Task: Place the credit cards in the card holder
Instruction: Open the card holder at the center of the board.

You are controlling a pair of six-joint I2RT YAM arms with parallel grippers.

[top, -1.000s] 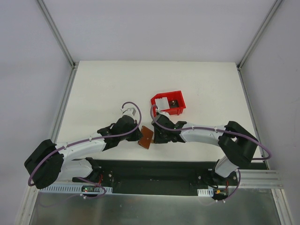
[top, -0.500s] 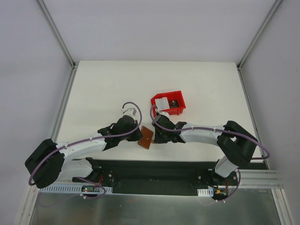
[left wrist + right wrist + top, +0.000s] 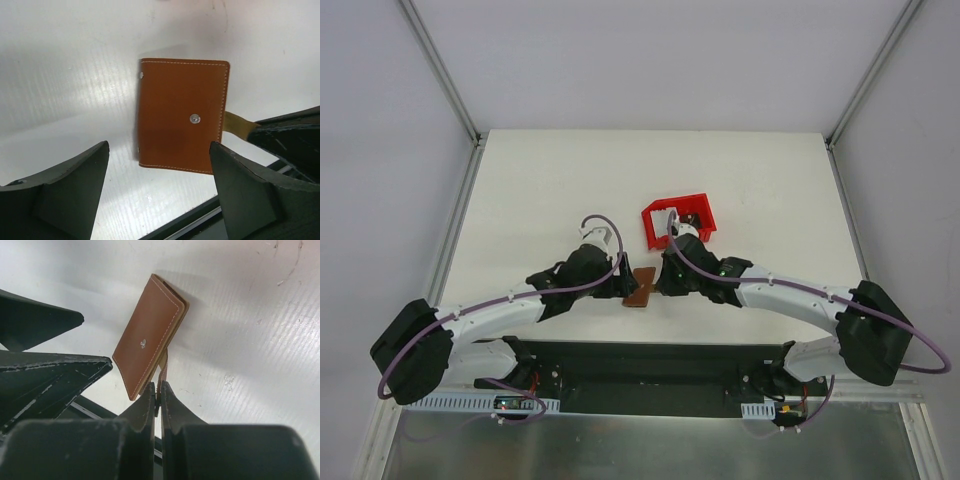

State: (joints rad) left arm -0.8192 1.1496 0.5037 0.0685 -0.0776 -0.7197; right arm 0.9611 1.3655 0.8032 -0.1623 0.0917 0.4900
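Note:
The brown card holder (image 3: 642, 287) hangs closed above the table near its front edge, between my two grippers. Its face with the small metal snap (image 3: 194, 118) fills the left wrist view. My left gripper (image 3: 159, 150) is open, its fingers standing wide just short of the holder (image 3: 180, 122) without touching it. My right gripper (image 3: 158, 390) is shut on the holder's thin tan strap (image 3: 163, 367), and the holder (image 3: 150, 340) tilts up from that pinch. A whitish credit card (image 3: 663, 219) lies in the red bin (image 3: 692, 203).
The red bin stands just behind my right gripper (image 3: 665, 282) and also holds a small dark item. The black base rail (image 3: 640, 360) runs along the near edge right below the holder. White walls with metal posts enclose the table.
My left gripper has opened and let go of the holder. My right gripper has closed on the strap, and the right arm swung so the holder shifted slightly right.

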